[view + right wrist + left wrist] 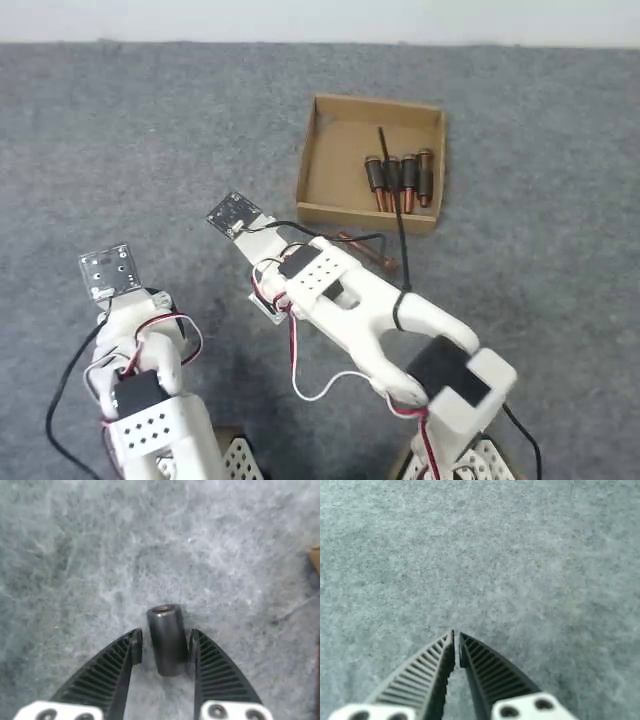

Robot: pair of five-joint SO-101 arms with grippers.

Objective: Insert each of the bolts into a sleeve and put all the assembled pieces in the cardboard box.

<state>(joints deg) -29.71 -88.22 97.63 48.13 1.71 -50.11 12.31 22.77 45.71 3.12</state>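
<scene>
Right gripper (164,640) apart, straddling the sleeve (165,630) with a gap one side: centre first, then close mid-barrel so it doesn't roll; left gripper (456,635) together, holding nothing.

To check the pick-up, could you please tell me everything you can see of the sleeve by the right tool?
The sleeve is a short, dark cylinder that looks like dull metal. One end shows an open round bore. It seems to lie on the grey carpet, bored end pointing away from the right tool. The tool's ribbed black fingers flank it closely on both sides; whether they touch it cannot be told.
</scene>
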